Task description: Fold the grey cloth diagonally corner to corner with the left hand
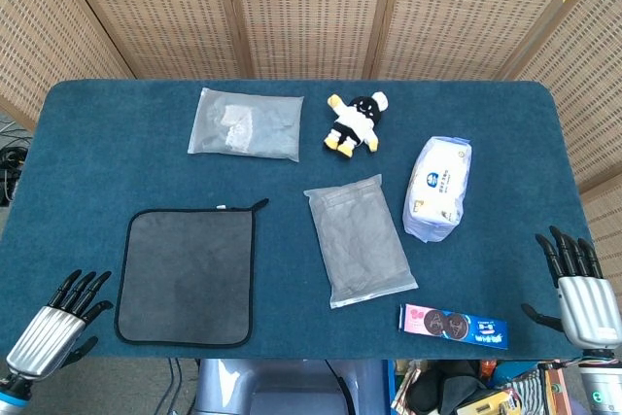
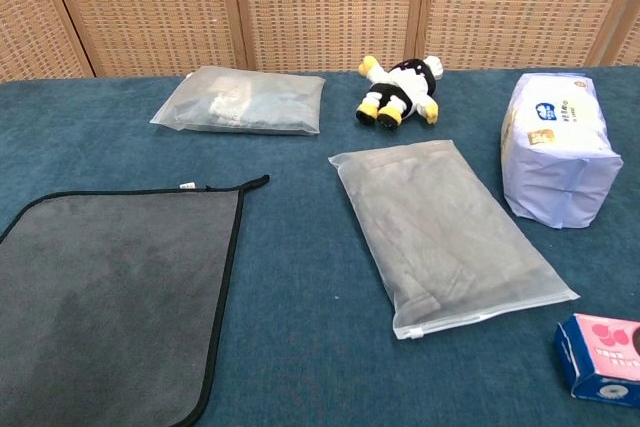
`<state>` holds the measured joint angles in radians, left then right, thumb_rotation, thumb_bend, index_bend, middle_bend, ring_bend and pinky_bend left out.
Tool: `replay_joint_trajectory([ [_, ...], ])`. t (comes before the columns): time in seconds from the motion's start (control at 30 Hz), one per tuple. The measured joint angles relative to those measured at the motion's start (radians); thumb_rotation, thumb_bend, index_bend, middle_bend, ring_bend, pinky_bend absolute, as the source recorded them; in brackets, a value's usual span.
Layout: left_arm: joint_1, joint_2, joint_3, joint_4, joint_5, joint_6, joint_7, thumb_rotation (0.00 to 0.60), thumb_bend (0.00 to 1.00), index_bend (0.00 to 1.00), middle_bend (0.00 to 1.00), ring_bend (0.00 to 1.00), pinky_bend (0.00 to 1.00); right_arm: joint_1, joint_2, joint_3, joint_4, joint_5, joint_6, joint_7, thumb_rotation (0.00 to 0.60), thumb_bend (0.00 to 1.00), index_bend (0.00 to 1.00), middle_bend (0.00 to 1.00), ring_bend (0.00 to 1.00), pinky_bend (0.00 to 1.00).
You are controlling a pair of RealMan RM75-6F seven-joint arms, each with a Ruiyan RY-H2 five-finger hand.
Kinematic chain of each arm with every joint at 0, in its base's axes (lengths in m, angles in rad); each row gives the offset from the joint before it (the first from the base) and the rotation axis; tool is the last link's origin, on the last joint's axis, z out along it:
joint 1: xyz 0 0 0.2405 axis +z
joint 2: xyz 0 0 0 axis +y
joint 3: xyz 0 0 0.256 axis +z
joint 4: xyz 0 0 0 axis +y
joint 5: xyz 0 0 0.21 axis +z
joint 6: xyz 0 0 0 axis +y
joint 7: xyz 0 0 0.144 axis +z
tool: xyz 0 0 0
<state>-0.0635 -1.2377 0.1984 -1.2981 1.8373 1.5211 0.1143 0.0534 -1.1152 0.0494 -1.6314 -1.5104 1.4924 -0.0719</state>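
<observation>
From the head view, the grey cloth (image 1: 186, 276) lies flat and unfolded at the front left of the blue bench (image 1: 87, 162). The left hand (image 1: 53, 323) hangs off the front left corner, fingers spread, holding nothing. The right hand (image 1: 578, 289) sits at the front right edge, likewise spread and empty.

The chest view shows the cloth (image 2: 110, 307) beside a frosted bag (image 2: 445, 232); neither hand appears.
</observation>
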Motion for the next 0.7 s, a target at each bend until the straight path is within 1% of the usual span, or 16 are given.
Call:
replay_joint_trajectory([
  [0.17, 0.008, -0.021, 0.013, 0.037, 0.003, -0.014, 0.009, 0.6, 0.27, 0.33, 0.0, 0.0, 0.0, -0.001, -0.001, 0.001, -0.001, 0.0, 0.002, -0.001, 0.6, 0.0, 0.0, 0.0, 0.0, 0.0],
  [0.37, -0.001, -0.047, 0.003, 0.087, -0.005, -0.04, 0.029, 0.6, 0.28, 0.33, 0.0, 0.0, 0.0, -0.003, 0.001, 0.004, 0.001, 0.005, 0.004, 0.008, 0.6, 0.0, 0.0, 0.0, 0.0, 0.0],
  [0.47, -0.017, -0.053, -0.008, 0.099, -0.009, -0.057, 0.041, 0.6, 0.28, 0.33, 0.0, 0.0, 0.0, -0.002, 0.0, 0.005, 0.002, 0.005, 0.006, 0.01, 0.6, 0.0, 0.0, 0.0, 0.0, 0.0],
  [0.7, -0.047, -0.068, -0.007, 0.105, -0.013, -0.127, 0.067, 0.6, 0.28, 0.33, 0.0, 0.0, 0.0, -0.005, -0.001, 0.008, 0.005, 0.007, 0.011, 0.013, 0.6, 0.0, 0.0, 0.0, 0.0, 0.0],
])
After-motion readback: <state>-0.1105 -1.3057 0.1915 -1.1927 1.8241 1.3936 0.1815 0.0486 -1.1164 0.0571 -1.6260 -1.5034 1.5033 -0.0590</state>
